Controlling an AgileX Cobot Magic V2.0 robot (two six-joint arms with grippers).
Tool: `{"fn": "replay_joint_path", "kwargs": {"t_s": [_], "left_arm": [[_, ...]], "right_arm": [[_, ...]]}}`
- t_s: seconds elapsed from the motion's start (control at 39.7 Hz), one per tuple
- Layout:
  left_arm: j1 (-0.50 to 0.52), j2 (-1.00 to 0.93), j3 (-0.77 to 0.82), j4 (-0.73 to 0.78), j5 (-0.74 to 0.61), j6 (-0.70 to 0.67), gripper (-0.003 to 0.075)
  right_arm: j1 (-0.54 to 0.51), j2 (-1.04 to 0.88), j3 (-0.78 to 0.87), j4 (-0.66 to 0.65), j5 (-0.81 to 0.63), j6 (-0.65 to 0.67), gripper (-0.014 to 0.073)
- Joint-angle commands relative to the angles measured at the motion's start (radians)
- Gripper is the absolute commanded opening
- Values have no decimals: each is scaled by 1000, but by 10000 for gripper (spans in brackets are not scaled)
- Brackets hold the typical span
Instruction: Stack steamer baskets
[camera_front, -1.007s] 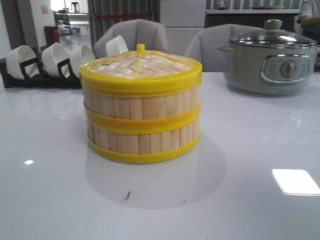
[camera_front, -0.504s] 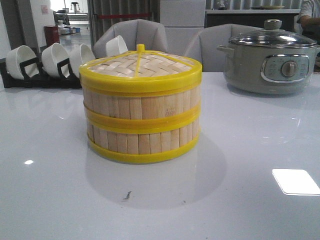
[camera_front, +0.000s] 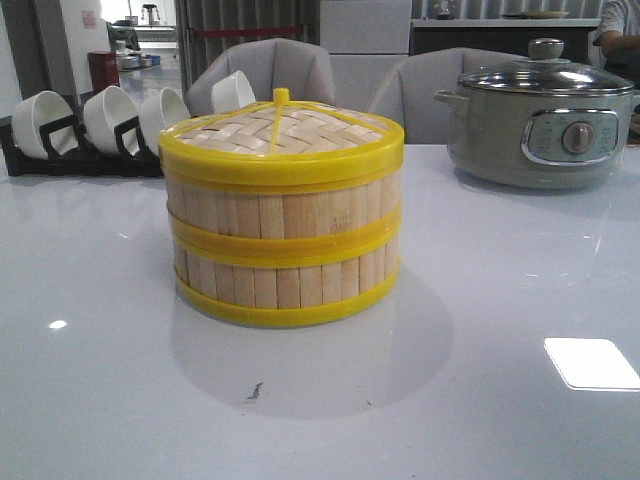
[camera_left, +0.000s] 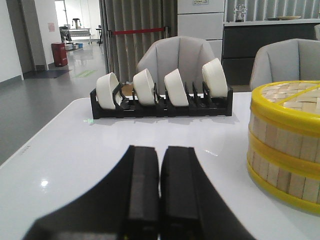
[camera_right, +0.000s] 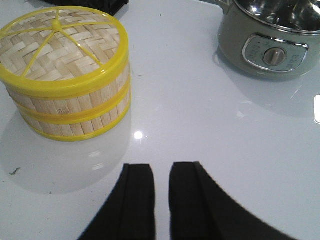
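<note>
Both my grippers empty: left gripper (camera_left: 159, 185) pressed closed, right gripper (camera_right: 161, 200) w/ narrow gap, apart from stacked, lidded steamer baskets (camera_front: 283, 238).

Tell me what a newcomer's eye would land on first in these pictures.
First, the two bamboo-slat steamer baskets with yellow rims, stacked at the middle of the glossy white table and capped by a flat woven bamboo lid with a yellow knob. Next, the grey electric pot with a glass lid at the far right, and the black rack of white bowls at the far left.
</note>
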Motion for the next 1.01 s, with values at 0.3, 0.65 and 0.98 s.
{"fn": "replay_joint_path", "kwargs": {"t_s": [0.3, 0.65, 0.98], "left_arm": [[1, -13, 0, 3, -74, -8, 85], [1, -13, 0, 3, -74, -8, 85], [1, -13, 0, 3, -74, -8, 85]], "right_arm": [[-6, -5, -29, -6, -71, -5, 225], [-6, -5, -29, -6, -71, -5, 225], [-6, -6, -29, -6, -93, -5, 225]]}}
